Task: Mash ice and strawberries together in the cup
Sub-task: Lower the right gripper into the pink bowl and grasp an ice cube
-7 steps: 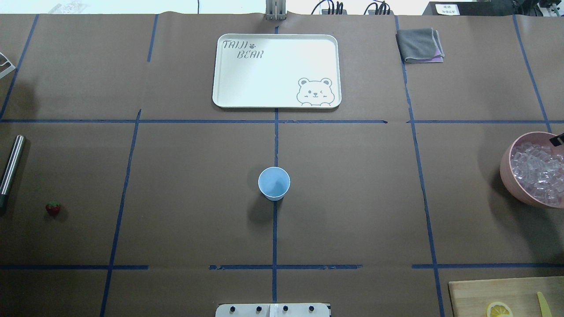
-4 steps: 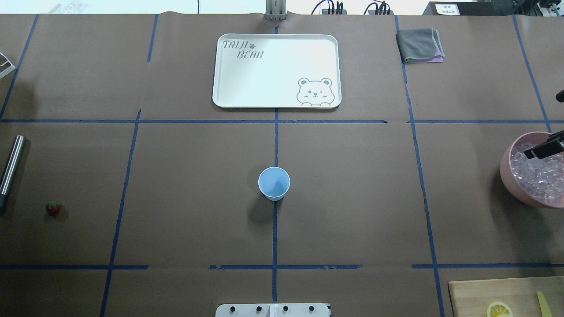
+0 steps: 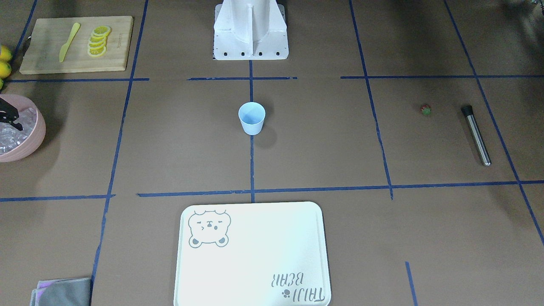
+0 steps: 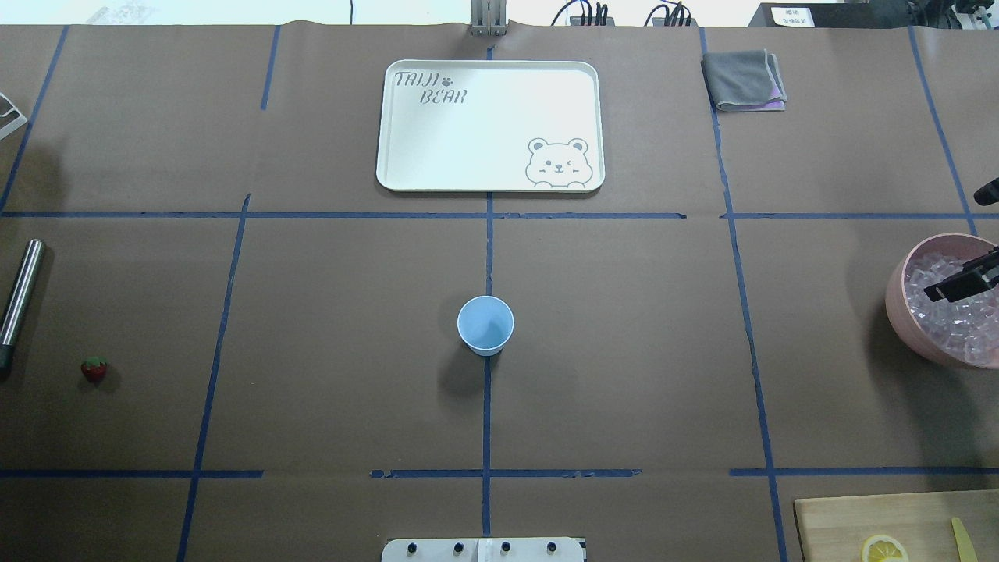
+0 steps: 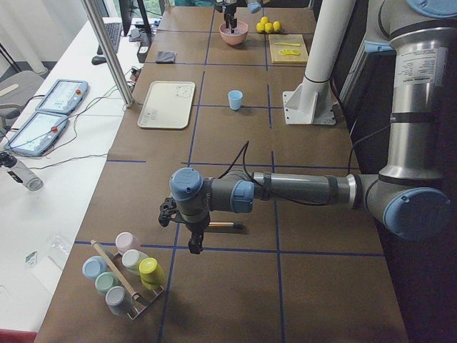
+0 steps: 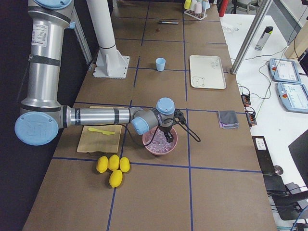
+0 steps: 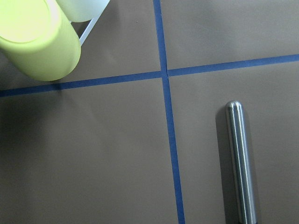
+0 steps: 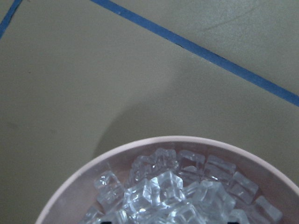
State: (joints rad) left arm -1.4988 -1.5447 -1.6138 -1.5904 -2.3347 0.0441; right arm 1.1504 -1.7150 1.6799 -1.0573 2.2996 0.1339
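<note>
— Since a second ago, what moved?
— Only the right gripper (image 4: 935, 292). It was already at the bowl's rim then. It has now come further in over the pink bowl (image 4: 894, 300) and dropped toward the ice (image 4: 956, 320).
— Touching the cubes?
— The tips look down among them, or just above. Can't say which.
— Jaws spread or closed? Got a cube?
— Spread, though I can't tell if they've started to close. The overhead shows one dark bar across the bowl, and the wrist camera sees ice, rim and taped table. No cube visibly held.
— Left gripper (image 5: 193, 246)?
— It hangs over the steel rod (image 4: 21, 293) at the far left and shows only in the side view, so its opening is unknown. Nothing looks to be in it.
— The task things?
— The cup (image 4: 485, 324) is mid-table on the centre tape line, upright, and looks empty. It hasn't shifted. The strawberry (image 4: 94, 369) lies alone on the paper near the rod, well apart from the cup. All the ice I can see is in the bowl.
— So, stage?
— Very early, I'd say. It looks like the first ice pickup is about to happen. Nothing is loaded and no mashing is possible yet.
— Risk?
— My guess is that slick cubes packed tight could slip out or come up in a clump.
</note>
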